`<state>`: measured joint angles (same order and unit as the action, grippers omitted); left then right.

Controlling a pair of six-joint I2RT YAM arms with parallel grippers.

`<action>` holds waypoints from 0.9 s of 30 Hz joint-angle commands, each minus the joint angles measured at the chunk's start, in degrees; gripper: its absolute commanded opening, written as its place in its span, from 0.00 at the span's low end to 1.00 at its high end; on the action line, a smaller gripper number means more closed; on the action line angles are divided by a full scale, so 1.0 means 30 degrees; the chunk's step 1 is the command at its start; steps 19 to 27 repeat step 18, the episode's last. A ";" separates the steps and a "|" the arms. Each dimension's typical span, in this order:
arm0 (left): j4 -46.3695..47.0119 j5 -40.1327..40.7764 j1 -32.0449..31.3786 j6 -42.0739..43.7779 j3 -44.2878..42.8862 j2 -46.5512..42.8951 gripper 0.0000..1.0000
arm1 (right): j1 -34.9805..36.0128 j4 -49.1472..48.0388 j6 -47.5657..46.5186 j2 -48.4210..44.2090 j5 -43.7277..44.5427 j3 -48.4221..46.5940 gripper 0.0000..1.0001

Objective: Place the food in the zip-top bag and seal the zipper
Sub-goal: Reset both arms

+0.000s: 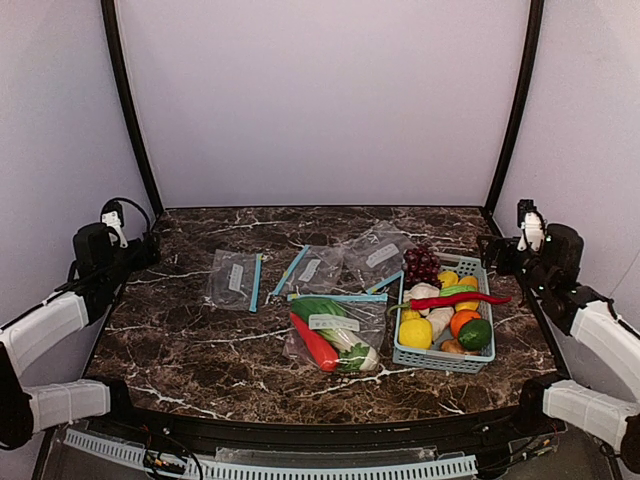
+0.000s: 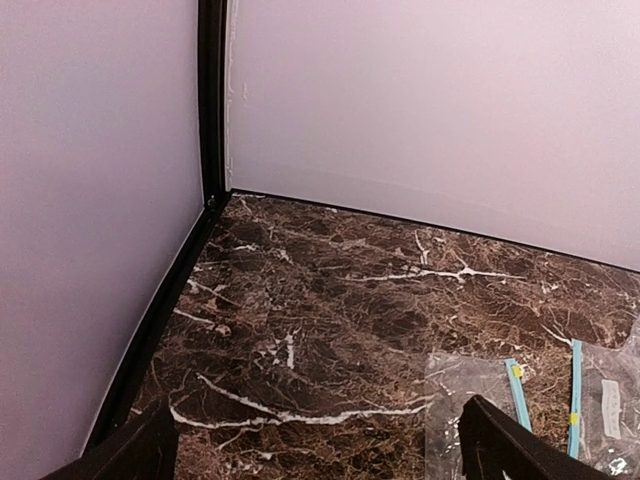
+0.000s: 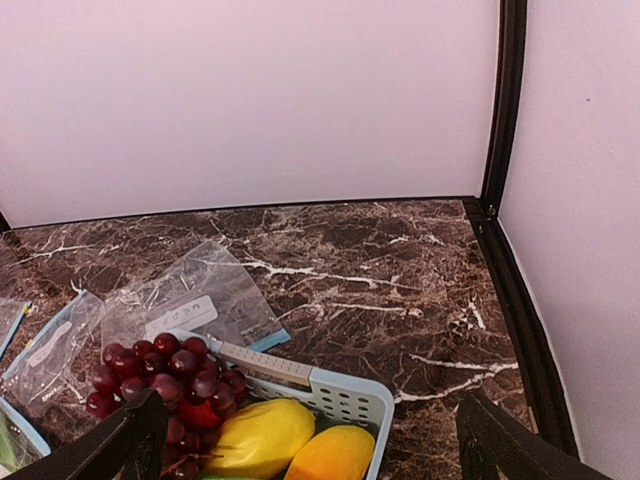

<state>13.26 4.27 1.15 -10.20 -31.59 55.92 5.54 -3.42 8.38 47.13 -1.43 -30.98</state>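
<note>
We look down on a dark marble table [image 1: 200, 340] closed in by pale lilac walls. The two arms stand at its far side edges, well apart from the work. The left gripper [image 2: 318, 405] has its jaws spread wide over bare marble. The right gripper [image 3: 312, 395] is equally wide, empty, above the basket [image 1: 440, 362] corner and the grapes [image 3: 160, 370].

The zip-top bag [image 1: 373, 318] lies flat at the table's middle, just left of the basket. The food is already inside it: the leafy one [image 1: 352, 354] lowest, the red-orange tapered one [image 1: 314, 343] beside it, and the cucumber [image 1: 318, 306] nearest the zipper [image 1: 340, 297], which runs straight along the bag's far edge.

We judge the filling done, with only the seal in question, and from above we cannot tell whether the strip is pressed shut end to end. If it is not, the next move calls for one gripper to pin a bag corner while the other pinches the strip and runs along it.
</note>
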 commanded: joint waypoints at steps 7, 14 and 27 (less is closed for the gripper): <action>0.4131 0.1236 0.0084 0.0571 0.4166 -0.1584 0.99 | -0.0089 -0.5143 -0.0743 -0.3120 0.0405 0.4718 0.99; 0.4569 -0.0024 0.0079 0.0801 0.4318 -0.1445 0.99 | -0.0089 -0.4386 -0.1218 -0.3746 0.0854 0.4904 0.98; 0.4167 0.0478 0.0078 0.0301 0.3906 -0.1160 0.99 | -0.0089 -0.4363 -0.1293 -0.3933 0.1063 0.4986 0.99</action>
